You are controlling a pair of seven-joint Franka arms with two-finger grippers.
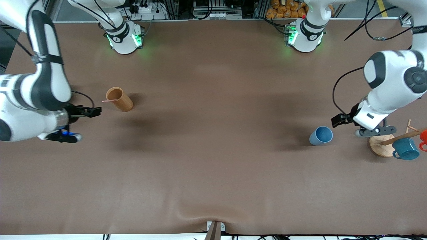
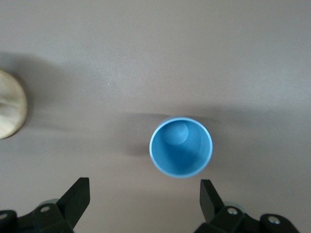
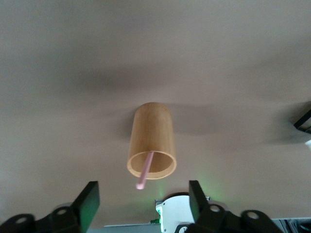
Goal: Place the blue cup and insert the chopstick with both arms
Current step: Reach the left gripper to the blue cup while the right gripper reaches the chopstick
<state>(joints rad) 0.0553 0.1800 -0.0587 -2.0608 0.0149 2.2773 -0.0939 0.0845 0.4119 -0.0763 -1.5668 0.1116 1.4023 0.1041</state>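
Observation:
The blue cup (image 1: 321,135) stands upright and empty on the table near the left arm's end; the left wrist view looks down into the blue cup (image 2: 181,147). My left gripper (image 1: 337,120) (image 2: 145,194) hangs open over the table beside it, clear of the cup. The pale-pink chopstick (image 1: 107,100) (image 3: 145,172) leans in a brown cylindrical cup (image 1: 119,99) (image 3: 151,141), its end poking past the rim. My right gripper (image 1: 96,111) (image 3: 143,199) is open just short of that end, with nothing between its fingers.
A wooden mug rack (image 1: 382,145) with a teal handled mug (image 1: 405,149) stands beside the blue cup, at the left arm's end of the table. Its round base (image 2: 9,110) shows in the left wrist view. The arms' bases (image 1: 125,38) (image 1: 304,35) stand at the table's back edge.

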